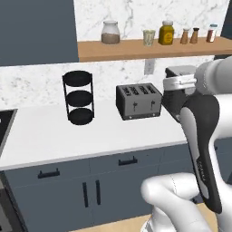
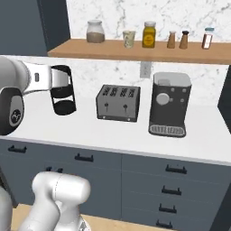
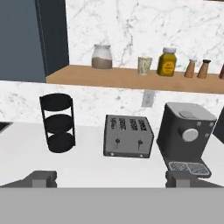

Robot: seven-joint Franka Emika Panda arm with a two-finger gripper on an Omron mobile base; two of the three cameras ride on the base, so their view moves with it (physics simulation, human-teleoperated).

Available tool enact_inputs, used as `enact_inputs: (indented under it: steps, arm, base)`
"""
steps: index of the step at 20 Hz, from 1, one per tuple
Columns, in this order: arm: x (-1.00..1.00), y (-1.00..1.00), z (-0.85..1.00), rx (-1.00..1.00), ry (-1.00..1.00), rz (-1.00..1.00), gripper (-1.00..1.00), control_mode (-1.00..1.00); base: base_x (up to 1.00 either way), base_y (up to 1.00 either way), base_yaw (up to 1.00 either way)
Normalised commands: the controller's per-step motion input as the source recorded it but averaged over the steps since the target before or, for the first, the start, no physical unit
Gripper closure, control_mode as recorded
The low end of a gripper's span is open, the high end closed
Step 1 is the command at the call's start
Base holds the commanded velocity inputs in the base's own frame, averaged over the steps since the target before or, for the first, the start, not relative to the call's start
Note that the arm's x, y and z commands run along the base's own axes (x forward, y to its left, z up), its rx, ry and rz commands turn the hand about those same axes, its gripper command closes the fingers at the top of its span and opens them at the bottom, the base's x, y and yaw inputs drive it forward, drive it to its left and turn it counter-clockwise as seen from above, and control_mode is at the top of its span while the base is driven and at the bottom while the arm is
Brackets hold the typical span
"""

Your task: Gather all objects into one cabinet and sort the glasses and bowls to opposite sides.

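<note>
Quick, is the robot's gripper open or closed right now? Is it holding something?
Gripper: open, its two fingertips far apart, holding nothing.

Rendered home kitchen: white counter (image 3: 92, 162) on slate-blue drawers (image 2: 171, 180), marble backsplash (image 3: 144, 26) behind. Ahead of the fingertips (image 3: 41, 178) stand a four-slot toaster (image 3: 128, 136), a coffee machine (image 3: 186, 135) and a black tiered rack (image 3: 58, 122). Above them, a wooden shelf (image 3: 131, 78) carries jars (image 3: 102, 57) and shakers (image 3: 197, 68).

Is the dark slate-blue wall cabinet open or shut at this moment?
Shut, as far as shows. The dark slate-blue wall cabinet presents a flat closed face left of the wooden shelf, with no interior visible. Its handle is out of frame.
</note>
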Motion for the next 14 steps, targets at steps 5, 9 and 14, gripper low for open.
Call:
enact_inputs:
  steps: [5, 9, 14]
  arm:
    - [0.00, 0.00, 0.00, 0.00, 0.00, 0.00, -1.00, 1.00]
    - [0.00, 0.00, 0.00, 0.00, 0.00, 0.00, -1.00, 1.00]
    - [0.00, 0.00, 0.00, 0.00, 0.00, 0.00, -1.00, 1.00]
  base:
    - [0.89, -0.07, -0.05]
    - [0.63, -0.12, 0.00]
    - [0.22, -0.23, 0.00]
